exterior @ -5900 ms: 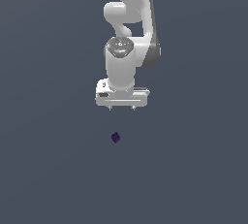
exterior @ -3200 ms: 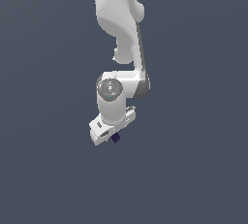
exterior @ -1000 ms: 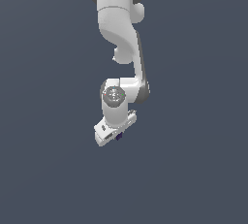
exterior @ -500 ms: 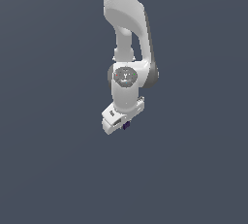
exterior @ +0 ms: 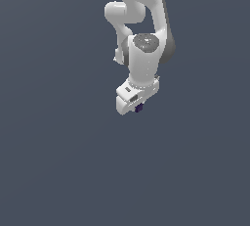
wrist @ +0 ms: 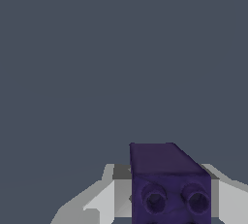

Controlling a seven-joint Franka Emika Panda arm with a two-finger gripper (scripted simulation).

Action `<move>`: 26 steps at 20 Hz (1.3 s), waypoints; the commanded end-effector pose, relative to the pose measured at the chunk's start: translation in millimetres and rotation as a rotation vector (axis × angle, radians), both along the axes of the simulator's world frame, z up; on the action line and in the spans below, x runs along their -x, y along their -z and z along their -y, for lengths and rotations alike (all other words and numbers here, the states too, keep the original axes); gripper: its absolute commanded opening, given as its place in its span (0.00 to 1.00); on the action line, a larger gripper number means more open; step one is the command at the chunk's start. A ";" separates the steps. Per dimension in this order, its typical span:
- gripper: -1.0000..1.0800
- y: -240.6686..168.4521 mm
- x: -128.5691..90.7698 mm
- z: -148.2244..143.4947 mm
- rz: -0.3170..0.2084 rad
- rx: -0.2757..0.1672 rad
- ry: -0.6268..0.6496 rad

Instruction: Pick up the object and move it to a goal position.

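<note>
Gripper [exterior: 135,103] was clamped on the dark purple block [exterior: 139,107], jaws closed narrow around it; the block poked out just under the white fingers in the exterior view, up off the flat grey floor [exterior: 58,171]; wrist view showed the block [wrist: 169,184] wedged between the pale fingers [wrist: 104,201], two round dimples on its near face; arm [exterior: 144,34] hung tilted overhead.

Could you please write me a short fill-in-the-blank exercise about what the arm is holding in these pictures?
1. The tool is shut on a small ____ block.
2. In the wrist view, the block's near face shows ____ round studs.
3. The arm is coloured ____.

Missing words: purple; two; white
</note>
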State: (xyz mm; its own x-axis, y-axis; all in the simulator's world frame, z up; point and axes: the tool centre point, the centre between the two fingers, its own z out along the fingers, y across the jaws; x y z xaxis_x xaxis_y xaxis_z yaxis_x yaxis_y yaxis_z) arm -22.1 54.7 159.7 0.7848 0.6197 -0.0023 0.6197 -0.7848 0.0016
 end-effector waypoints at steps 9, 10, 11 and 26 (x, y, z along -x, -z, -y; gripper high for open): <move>0.00 -86.5 54.0 -58.4 0.001 0.001 0.000; 0.00 -93.9 58.3 -63.4 0.001 0.001 0.000; 0.00 -101.1 62.5 -68.2 0.001 0.001 0.000; 0.00 -157.2 92.0 -106.0 0.001 -0.002 0.000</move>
